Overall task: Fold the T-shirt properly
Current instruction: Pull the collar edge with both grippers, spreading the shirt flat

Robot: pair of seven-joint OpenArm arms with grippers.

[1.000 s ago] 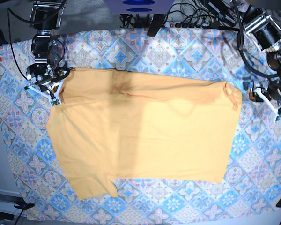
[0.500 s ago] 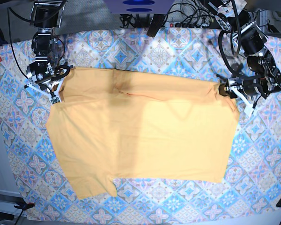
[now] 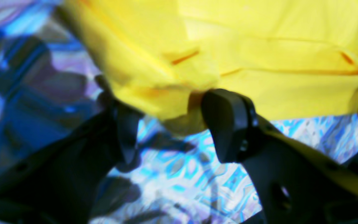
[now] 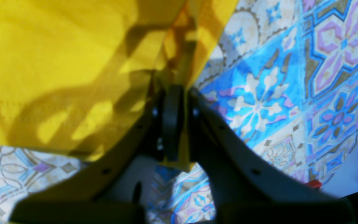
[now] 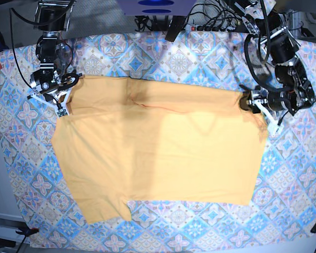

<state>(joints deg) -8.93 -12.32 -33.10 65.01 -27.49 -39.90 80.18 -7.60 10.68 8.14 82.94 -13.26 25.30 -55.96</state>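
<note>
The mustard T-shirt (image 5: 158, 147) lies spread flat, one sleeve sticking out at bottom left.

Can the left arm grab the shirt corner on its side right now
Probably yes. The left gripper stands open with the T-shirt corner bunched between its fingers, over the tablecloth. Nothing seems to block it.

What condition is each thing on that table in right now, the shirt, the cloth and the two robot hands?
Mustard-yellow soft fabric T-shirt: spread flat, partly folded.
Blue-and-pink diamond-patterned tablecloth: lying flat beneath the shirt.
Right end effector: shut on a shirt edge.
Left end effector: open, straddling a bunched shirt corner.
</note>
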